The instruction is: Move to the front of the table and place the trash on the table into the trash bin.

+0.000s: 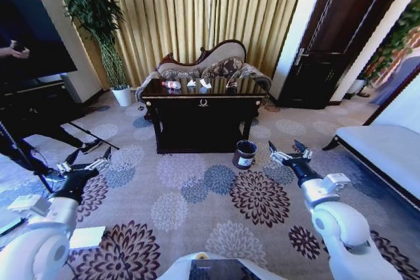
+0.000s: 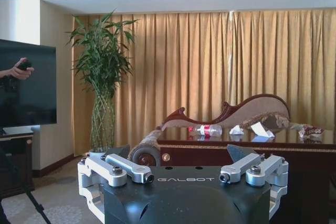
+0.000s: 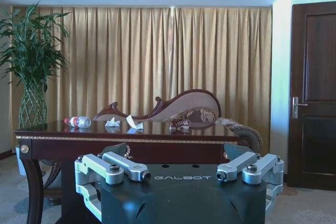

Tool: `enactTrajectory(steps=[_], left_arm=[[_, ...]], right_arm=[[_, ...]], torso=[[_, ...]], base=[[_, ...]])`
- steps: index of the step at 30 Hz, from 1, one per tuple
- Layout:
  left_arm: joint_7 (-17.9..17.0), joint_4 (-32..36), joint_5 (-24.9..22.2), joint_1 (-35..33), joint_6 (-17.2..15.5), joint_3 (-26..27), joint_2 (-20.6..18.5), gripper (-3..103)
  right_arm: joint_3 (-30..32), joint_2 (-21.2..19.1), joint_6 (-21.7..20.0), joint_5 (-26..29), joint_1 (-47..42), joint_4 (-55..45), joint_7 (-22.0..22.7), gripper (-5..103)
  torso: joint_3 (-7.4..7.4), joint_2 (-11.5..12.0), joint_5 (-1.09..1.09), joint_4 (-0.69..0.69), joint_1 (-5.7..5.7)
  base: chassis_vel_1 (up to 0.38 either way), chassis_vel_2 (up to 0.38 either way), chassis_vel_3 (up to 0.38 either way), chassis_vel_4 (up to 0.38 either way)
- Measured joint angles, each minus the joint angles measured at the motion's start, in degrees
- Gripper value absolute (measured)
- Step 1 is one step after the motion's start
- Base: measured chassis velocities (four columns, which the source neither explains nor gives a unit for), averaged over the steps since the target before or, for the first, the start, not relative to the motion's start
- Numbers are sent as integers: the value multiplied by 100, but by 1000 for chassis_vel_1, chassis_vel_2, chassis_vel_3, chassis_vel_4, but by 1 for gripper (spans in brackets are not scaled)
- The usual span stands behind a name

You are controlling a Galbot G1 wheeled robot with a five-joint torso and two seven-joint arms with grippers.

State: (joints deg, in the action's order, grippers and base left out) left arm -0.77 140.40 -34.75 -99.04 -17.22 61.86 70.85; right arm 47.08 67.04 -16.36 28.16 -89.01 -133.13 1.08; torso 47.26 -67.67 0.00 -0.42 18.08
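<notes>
Table: the glossy black table [image 1: 202, 117] was seen ahead of the robot, well apart from it across the patterned carpet [image 1: 197, 195], so the drive to its front was judged not yet completed.
Bottle: a clear bottle [image 1: 172, 84] with a red cap was laid on its side near the left end of the tabletop, toward the back edge.
Paper: crumpled white paper pieces [image 1: 199, 83] were found near the middle of the tabletop, beside one another and apart from the bottle; a darker crumpled item [image 1: 231, 85] was seen toward the right end.
Trash bin: the trash bin [image 1: 245, 154] was stood on the carpet just beside the front right corner of the table, probably so that it could be reached from the front.
Left gripper: the left gripper [image 1: 84, 162] was held raised and forward over the carpet, its fingers spread wide and nothing held between them.
Right gripper: the right gripper [image 1: 290, 153] was held likewise, spread wide and empty, near the bin but not touching it.
Posture: both arms were judged to be carried clear for travel.
</notes>
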Motion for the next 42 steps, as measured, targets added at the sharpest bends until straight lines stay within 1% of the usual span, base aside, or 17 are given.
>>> enactTrajectory(steps=[11, 17, 27, 28, 30, 37, 42], left_arm=[[-2, 133, 34, -51, -60, 21, 19, 100], [14, 131, 40, -60, -58, 15, 16, 100], [29, 130, 9, -64, -14, -9, 11, 100], [32, 130, 8, -69, -10, -10, 15, 100], [33, 130, 8, -70, -9, -10, 17, 100], [89, 140, 9, -170, 93, 31, 78, 100], [103, 152, 13, -186, 110, 44, 87, 100]], right_arm=[[-37, 66, -1, -39, -12, -122, -4, 100], [-49, 118, 8, -97, -58, -154, -7, 100], [-124, 169, 28, -185, -117, -224, -27, 100], [-146, 175, 30, -196, -121, -235, -29, 100], [-151, 176, 31, -199, -122, -237, -29, 100], [-222, 189, 39, -253, -132, -243, -30, 100], [-226, 188, 43, -258, -130, -246, -32, 100]], torso=[[0, -1, 0, -1, -1], [-1, -2, -1, -1, -2], [2, 1, 2, -1, 4], [1, 1, -3, 0, 4], [1, 1, -3, 0, 3], [0, 0, 2, 0, 0], [0, 0, -1, 0, 0]], base=[[-15, 13, 12, -16], [-137, 115, 117, -119], [-224, 256, 242, -245], [-261, 228, 250, -236], [-261, 228, 250, -236], [-248, 251, 260, -247], [-271, 257, 281, -260]])
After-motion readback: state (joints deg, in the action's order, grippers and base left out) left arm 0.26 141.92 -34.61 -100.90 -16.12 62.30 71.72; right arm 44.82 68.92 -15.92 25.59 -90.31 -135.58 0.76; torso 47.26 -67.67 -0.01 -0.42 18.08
